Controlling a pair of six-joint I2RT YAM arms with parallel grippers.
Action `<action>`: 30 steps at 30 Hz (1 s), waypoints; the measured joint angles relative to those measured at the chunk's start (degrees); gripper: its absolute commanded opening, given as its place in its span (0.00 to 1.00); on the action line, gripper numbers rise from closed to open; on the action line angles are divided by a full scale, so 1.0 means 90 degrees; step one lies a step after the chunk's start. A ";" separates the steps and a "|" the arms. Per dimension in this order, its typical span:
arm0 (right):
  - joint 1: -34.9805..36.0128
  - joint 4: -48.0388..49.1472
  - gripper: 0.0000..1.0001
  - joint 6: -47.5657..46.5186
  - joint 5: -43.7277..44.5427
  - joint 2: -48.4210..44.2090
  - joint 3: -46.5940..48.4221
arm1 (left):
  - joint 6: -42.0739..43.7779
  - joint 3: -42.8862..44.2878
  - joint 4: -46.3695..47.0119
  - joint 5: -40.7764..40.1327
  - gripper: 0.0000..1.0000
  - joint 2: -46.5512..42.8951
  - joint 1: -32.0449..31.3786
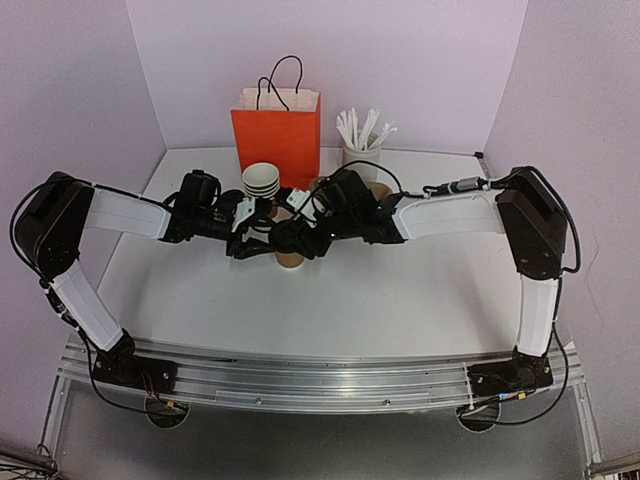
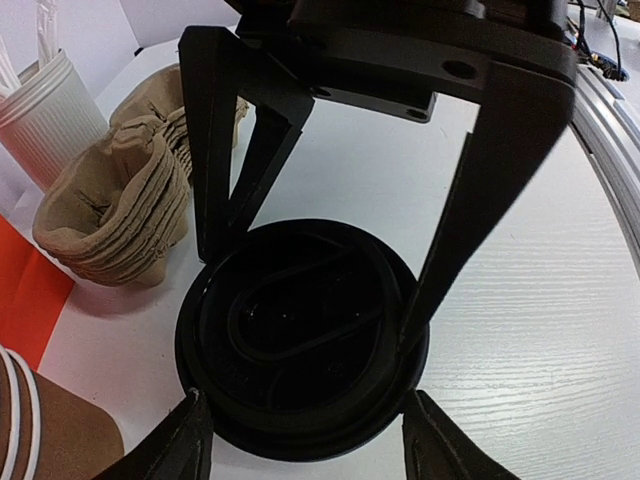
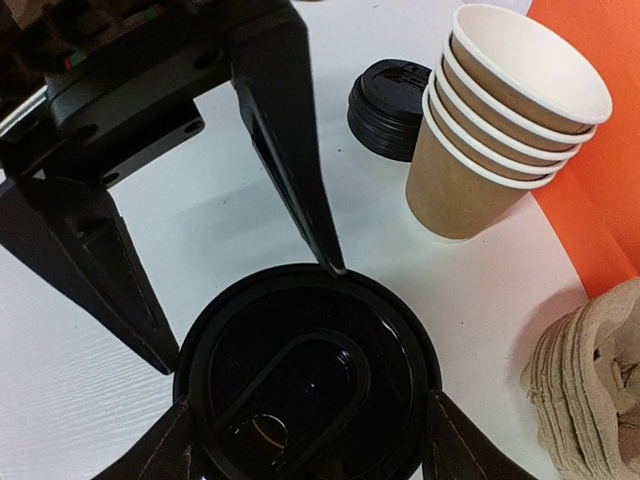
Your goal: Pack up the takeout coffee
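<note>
The takeout coffee (image 1: 290, 259), a brown paper cup with a black dome lid, stands upright at the middle of the table. Its lid fills the left wrist view (image 2: 300, 340) and the right wrist view (image 3: 310, 380). My left gripper (image 1: 258, 236) reaches it from the left, and its fingertips (image 2: 192, 430) sit against opposite sides of the lid rim. My right gripper (image 1: 305, 240) reaches it from the right and clasps the same rim crosswise, its fingertips (image 3: 445, 440) touching the rim. The cup body is hidden under the lid in both wrist views.
An orange paper bag (image 1: 277, 135) stands at the back. A stack of lidless cups (image 3: 500, 130) and a pile of loose black lids (image 3: 390, 95) are beside it. Brown pulp sleeves (image 2: 120, 220) and a white holder of stirrers (image 1: 362, 150) stand behind.
</note>
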 measured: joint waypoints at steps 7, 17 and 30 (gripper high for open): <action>0.0076 -0.0374 0.70 -0.0093 0.0348 -0.0022 0.0220 | -0.0111 0.0475 -0.1096 -0.0022 0.80 -0.0076 -0.0033; 0.0199 -0.0944 0.78 -0.0332 0.0599 0.0011 0.0577 | -0.0050 0.0545 -0.2379 -0.0015 0.98 -0.0514 0.0076; 0.0288 -0.1127 0.72 -0.0254 0.0664 0.0187 0.0866 | 0.0044 0.0554 -0.2871 -0.0097 0.98 -0.0799 0.0162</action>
